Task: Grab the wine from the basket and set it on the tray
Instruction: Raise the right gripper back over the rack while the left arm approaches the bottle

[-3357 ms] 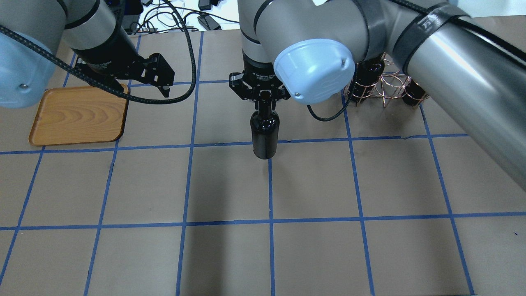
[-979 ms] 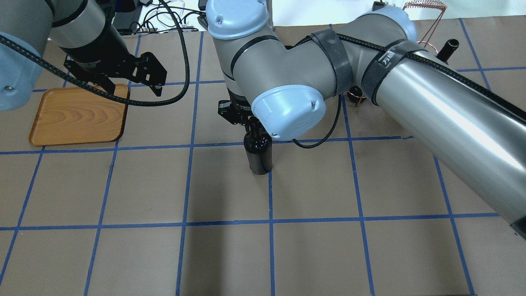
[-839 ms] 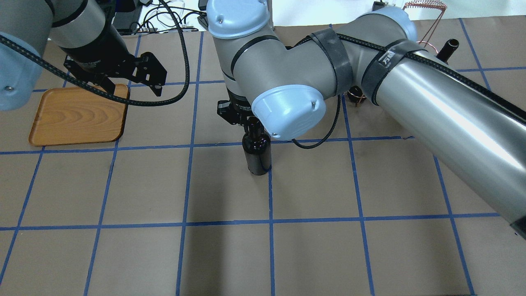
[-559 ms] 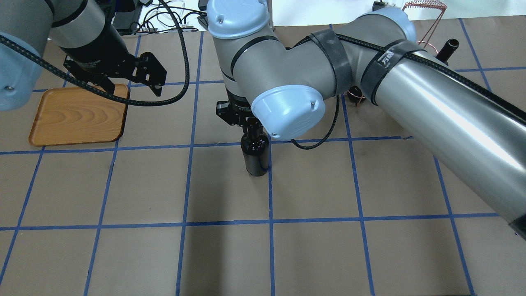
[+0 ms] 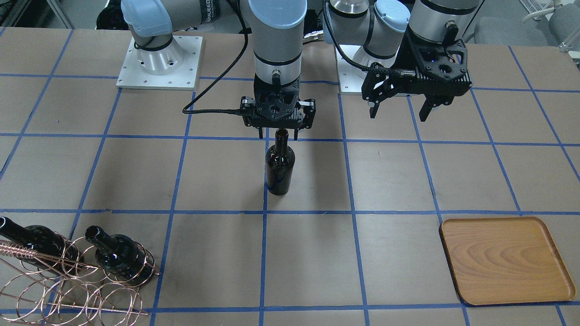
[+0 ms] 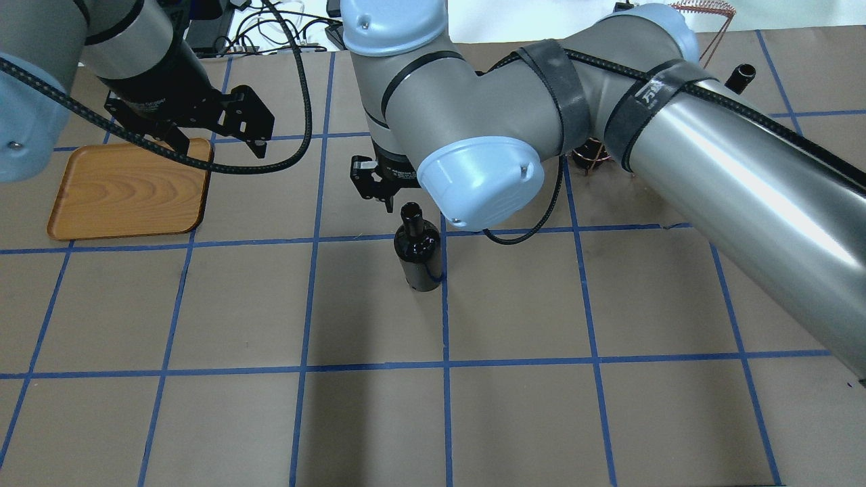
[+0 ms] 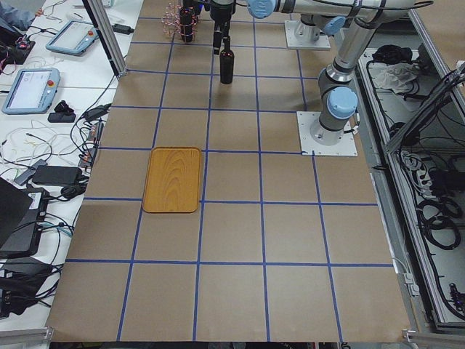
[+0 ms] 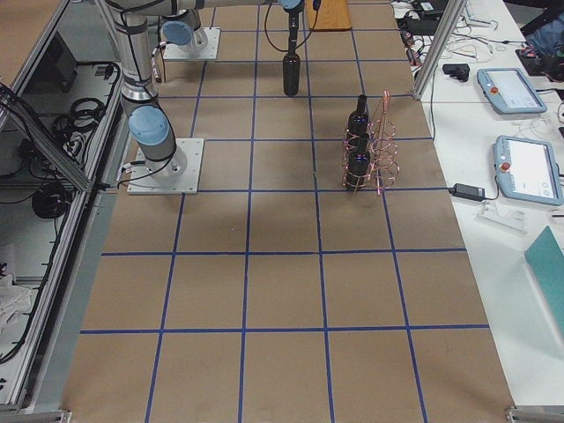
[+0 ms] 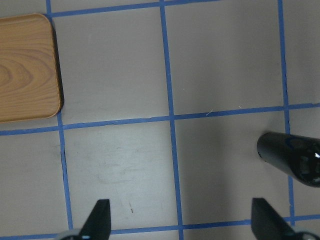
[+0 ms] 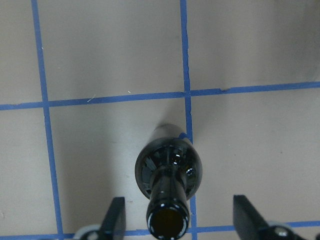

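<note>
Front view, left to right.

- Lower left: basket (image 5: 68, 280), two dark bottles (image 5: 115, 253) lying in its rings, mouths pointing up and outward.
- Centre: wine (image 5: 279, 167) out of the basket, upright on bare table (image 5: 217, 181). Base touching a blue tape line (image 5: 263, 253); well apart from both basket and tray.
- Directly above its mouth: right gripper (image 5: 278, 136), jaws spread wide, holding nothing. In its wrist view, one finger (image 10: 116, 217) on each side of the neck, with a clear gap on both sides.
- Right of that: left gripper (image 5: 398, 115), raised, jaws likewise wide apart and empty. Bottle just at the edge of its wrist view.
- Far right: tray (image 5: 505, 260), nothing on it.

Judged status: removal from basket done; mid-table set-down looking like a hand-over point. Left to do: pick-up, probably by the left gripper, then carry across and placement on tray.
</note>
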`<state>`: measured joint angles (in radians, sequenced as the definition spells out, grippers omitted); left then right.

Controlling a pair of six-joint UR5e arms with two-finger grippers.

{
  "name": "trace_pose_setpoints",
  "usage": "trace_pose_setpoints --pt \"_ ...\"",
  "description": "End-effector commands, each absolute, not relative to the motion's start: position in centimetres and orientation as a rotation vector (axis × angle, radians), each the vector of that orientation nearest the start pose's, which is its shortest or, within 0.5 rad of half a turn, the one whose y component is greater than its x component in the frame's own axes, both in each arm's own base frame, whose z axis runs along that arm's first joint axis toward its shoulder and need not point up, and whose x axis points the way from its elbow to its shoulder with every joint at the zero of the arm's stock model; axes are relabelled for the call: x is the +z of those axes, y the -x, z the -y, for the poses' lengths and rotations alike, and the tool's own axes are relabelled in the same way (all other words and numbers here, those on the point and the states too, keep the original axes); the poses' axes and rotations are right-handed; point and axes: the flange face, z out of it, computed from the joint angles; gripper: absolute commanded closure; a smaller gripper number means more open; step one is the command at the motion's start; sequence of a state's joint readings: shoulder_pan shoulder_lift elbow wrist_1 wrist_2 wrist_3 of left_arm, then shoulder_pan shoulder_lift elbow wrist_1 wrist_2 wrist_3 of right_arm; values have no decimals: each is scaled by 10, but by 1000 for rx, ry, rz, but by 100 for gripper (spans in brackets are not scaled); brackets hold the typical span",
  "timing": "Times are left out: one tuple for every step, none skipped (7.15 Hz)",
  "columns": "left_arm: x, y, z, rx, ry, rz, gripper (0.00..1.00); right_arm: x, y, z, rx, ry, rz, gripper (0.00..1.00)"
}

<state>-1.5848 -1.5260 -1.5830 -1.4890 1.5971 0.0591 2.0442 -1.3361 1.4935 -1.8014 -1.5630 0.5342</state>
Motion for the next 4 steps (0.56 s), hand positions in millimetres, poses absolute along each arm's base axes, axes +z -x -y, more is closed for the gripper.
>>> trace_pose_setpoints --pt "509 142 483 -165 -58 -3111 0 455 -374 459 -153 -51 -3076 0" --pt "506 145 484 -158 120 -3117 0 460 -356 470 -169 33 -3081 0" --pt "506 152 482 -161 157 -3119 0 467 -329 485 -166 41 -3086 0" --pt "508 169 474 -162 110 -3123 0 477 -295 499 -174 56 -3085 0"
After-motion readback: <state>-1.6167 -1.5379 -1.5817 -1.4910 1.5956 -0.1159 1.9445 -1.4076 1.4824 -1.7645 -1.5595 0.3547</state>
